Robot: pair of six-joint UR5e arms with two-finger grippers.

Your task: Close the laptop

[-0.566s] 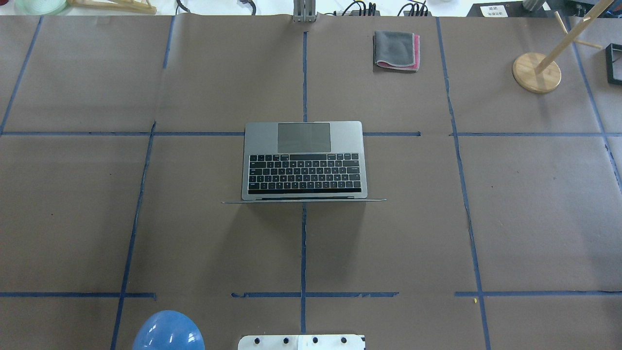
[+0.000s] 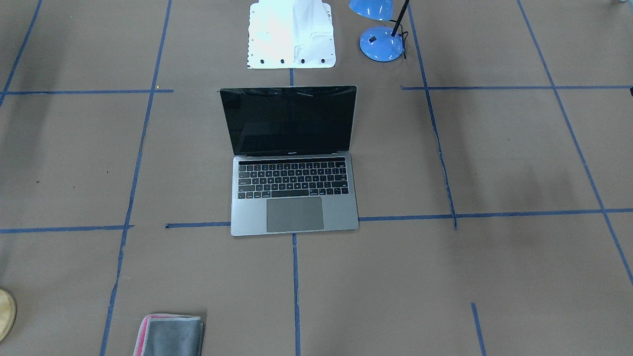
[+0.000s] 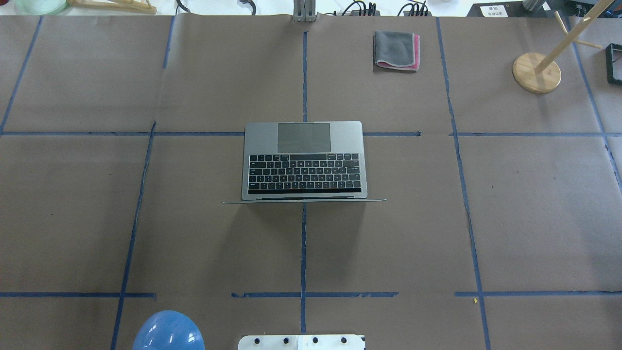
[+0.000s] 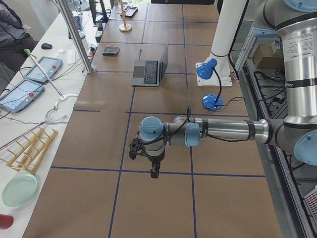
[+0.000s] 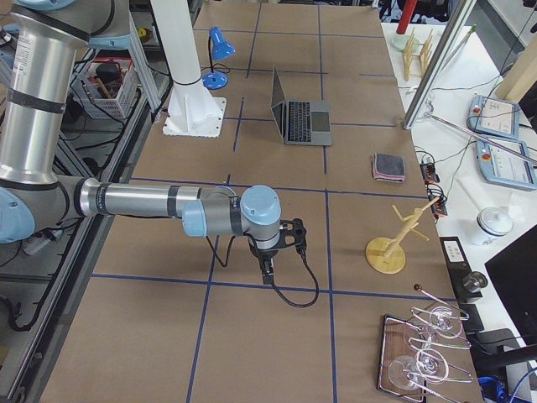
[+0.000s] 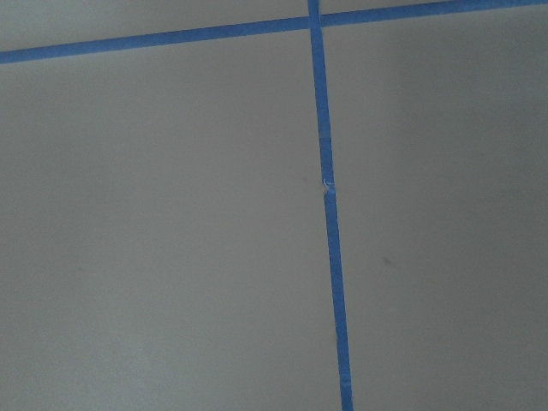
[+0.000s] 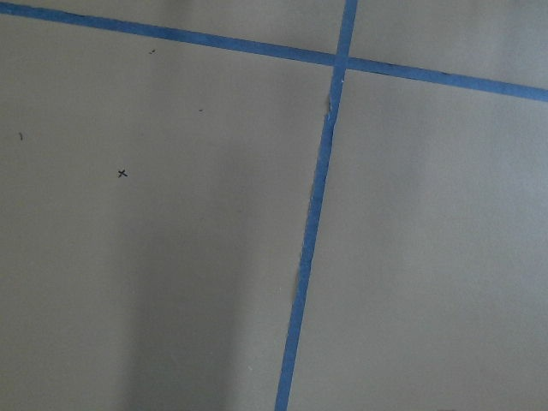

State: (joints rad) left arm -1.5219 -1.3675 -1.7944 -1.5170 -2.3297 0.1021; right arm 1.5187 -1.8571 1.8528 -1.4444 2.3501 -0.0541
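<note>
The space-grey laptop (image 3: 303,160) stands open at the middle of the table, its lid upright and its trackpad on the far side from the robot. The front view shows its black screen (image 2: 289,121) and keyboard. It also shows in the left side view (image 4: 148,72) and the right side view (image 5: 302,117). My left gripper (image 4: 151,166) hangs over bare table far to the laptop's left. My right gripper (image 5: 268,269) hangs over bare table far to its right. I cannot tell whether either is open or shut. Both wrist views show only brown paper and blue tape.
A folded grey-and-pink cloth (image 3: 396,50) lies at the far side, right of centre. A wooden stand (image 3: 536,73) is at the far right. A blue desk lamp (image 2: 381,42) stands beside the white robot base (image 2: 292,34), behind the laptop's lid.
</note>
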